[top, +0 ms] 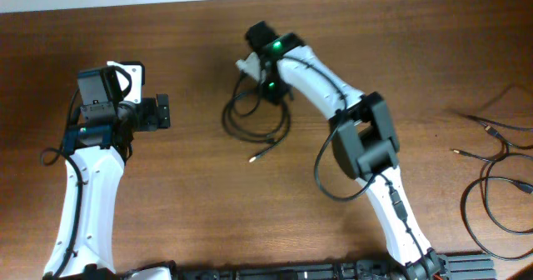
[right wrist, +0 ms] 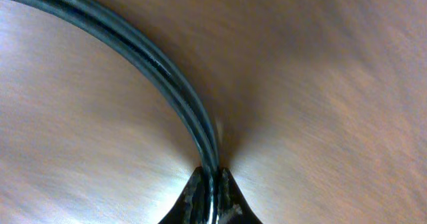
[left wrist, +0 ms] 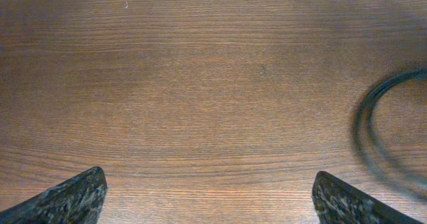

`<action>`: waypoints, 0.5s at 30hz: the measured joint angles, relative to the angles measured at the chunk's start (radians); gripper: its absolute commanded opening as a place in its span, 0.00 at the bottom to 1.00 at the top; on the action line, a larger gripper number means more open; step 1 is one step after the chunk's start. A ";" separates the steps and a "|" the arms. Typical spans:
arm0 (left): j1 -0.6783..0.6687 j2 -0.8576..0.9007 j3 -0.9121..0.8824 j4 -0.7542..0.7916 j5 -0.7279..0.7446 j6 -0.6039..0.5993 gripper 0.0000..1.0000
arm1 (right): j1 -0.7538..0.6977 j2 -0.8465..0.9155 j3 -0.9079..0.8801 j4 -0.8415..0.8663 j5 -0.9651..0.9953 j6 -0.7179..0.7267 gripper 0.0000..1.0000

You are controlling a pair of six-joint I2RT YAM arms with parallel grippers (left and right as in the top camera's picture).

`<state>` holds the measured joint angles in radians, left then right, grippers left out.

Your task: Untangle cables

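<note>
The cables (top: 254, 122) lie as black loops in the middle of the wooden table, with a small plug end (top: 253, 157) pointing to the lower left. My right gripper (top: 271, 92) sits on the loops' upper right part. In the right wrist view it (right wrist: 212, 177) is shut on two black strands of the cables (right wrist: 153, 61), which curve away to the upper left. My left gripper (top: 162, 112) hangs open to the left of the loops, well apart from them. Its wrist view shows both fingertips (left wrist: 73, 199) wide apart over bare wood, with an arc of cable (left wrist: 373, 141) at the right edge.
More thin black cords (top: 500, 180) with plug ends lie loose at the table's right side. A black wire (top: 333, 180) runs along my right arm. The table's (top: 191, 205) front edge carries the arm bases.
</note>
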<state>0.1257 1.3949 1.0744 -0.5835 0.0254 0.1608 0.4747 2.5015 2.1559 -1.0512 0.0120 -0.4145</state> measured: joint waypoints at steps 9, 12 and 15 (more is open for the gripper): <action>0.000 0.000 0.000 0.000 0.000 0.000 0.99 | -0.536 0.000 0.006 -0.089 0.101 0.002 0.04; 0.000 0.000 0.000 0.000 0.000 0.000 0.98 | -0.782 0.000 0.006 -0.120 0.108 0.076 0.04; 0.000 0.000 0.000 0.000 0.000 0.000 0.99 | -1.021 0.000 0.006 -0.155 0.112 0.236 0.04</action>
<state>0.1257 1.3949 1.0744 -0.5835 0.0254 0.1608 -0.5465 2.5015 2.1624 -1.2060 0.1242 -0.1783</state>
